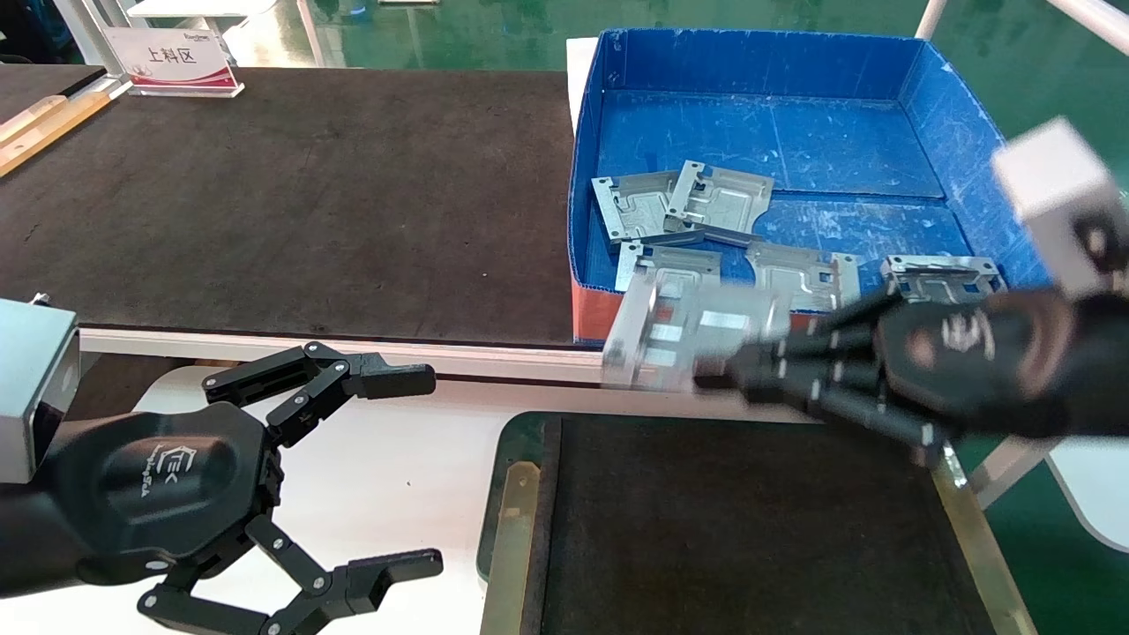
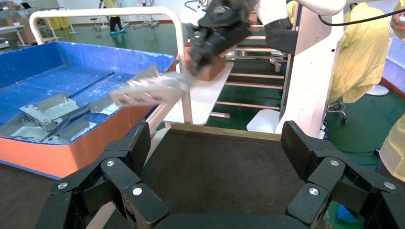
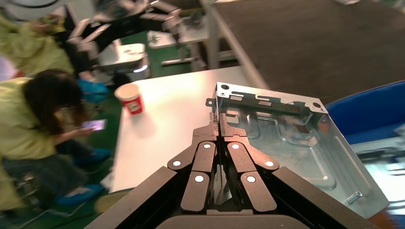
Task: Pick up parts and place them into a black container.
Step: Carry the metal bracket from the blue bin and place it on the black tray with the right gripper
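Observation:
My right gripper [image 1: 714, 375] is shut on the edge of one part [image 1: 675, 339], a silver-grey stamped plate. It holds the plate in the air over the orange-red front of the blue box, just beyond the far rim of the black container [image 1: 496, 459]. In the right wrist view the fingertips [image 3: 218, 126] pinch the plate's [image 3: 286, 138] side tab. Several more parts [image 1: 684, 207] lie in the blue box [image 1: 776, 123]. My left gripper [image 1: 428, 470] is open and empty at the lower left, beside the container. The left wrist view shows the carried part [image 2: 148, 88] above the container's far rim [image 2: 224, 130].
A long black mat [image 1: 291, 194] covers the bench to the left of the blue box, with a sign [image 1: 172, 57] at its far end. A red paper cup [image 3: 130, 98] stands on the white table [image 3: 162, 133]. People in yellow stand around the station.

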